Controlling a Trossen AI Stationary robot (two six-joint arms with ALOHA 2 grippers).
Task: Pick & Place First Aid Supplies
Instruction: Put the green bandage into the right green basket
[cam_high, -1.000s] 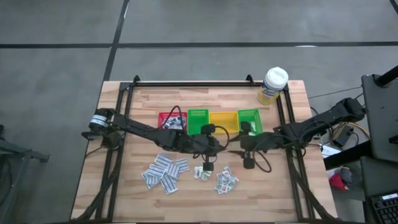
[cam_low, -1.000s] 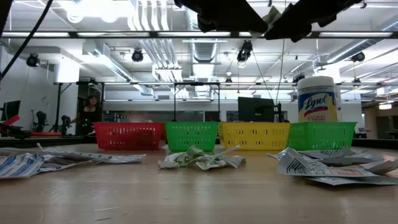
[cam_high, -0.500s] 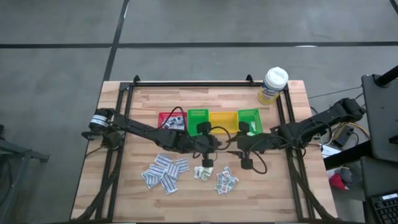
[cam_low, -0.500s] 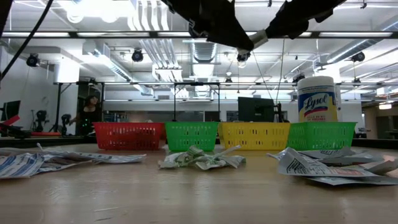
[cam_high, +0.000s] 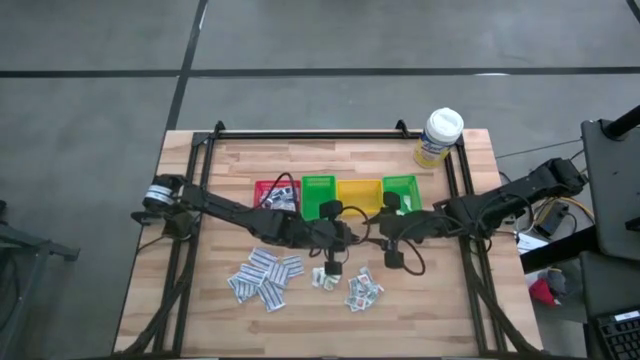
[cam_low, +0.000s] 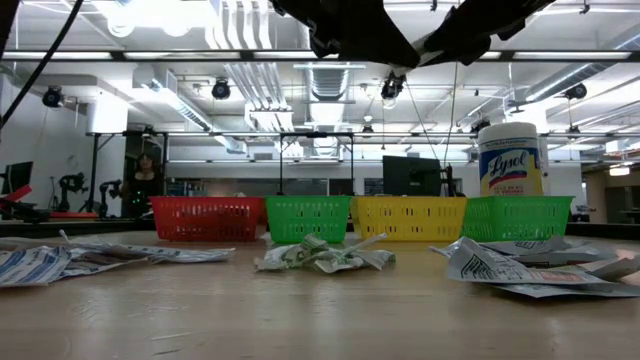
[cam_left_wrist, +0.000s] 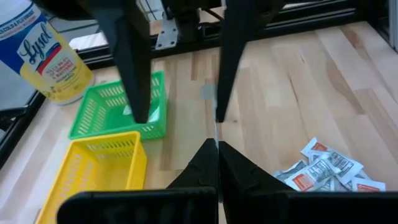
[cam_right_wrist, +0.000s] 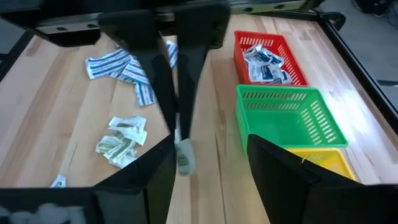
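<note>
1. Left gripper (cam_left_wrist: 217, 155): fingers pressed together, clamped on one held packet (cam_right_wrist: 184, 155). The packet is small, whitish with a green tint, and its print is too blurred to read. In the left wrist view it shows only edge-on, as a thin line at the fingertips.
2. Right gripper (cam_right_wrist: 211, 163): fingers part open, facing the left gripper and standing either side of the held packet. Whether they touch it cannot be made out.
3. Both grippers: raised off the table and cut off by the upper edge of the low view. Where they meet is obscured by cables in the high view.
4. Loose packets on the table (cam_high: 480, 160):
   - Blue-striped pile (cam_high: 265, 277), below the left arm on its outer side.
   - Crumpled green-print pile (cam_high: 325, 277), just under the left gripper.
   - Orange-print pile (cam_high: 363, 290), under the right gripper.
5. Bins, in a row beyond the grippers:
   - Red bin (cam_right_wrist: 292, 59), holding several packets and partly hidden by the left arm in the high view.
   - Green bin (cam_right_wrist: 323, 134).
   - Yellow bin (cam_left_wrist: 134, 152).
   - Second green bin (cam_left_wrist: 87, 118).
6. Bottle (cam_high: 440, 135): upright, at the far corner past the right arm.
</note>
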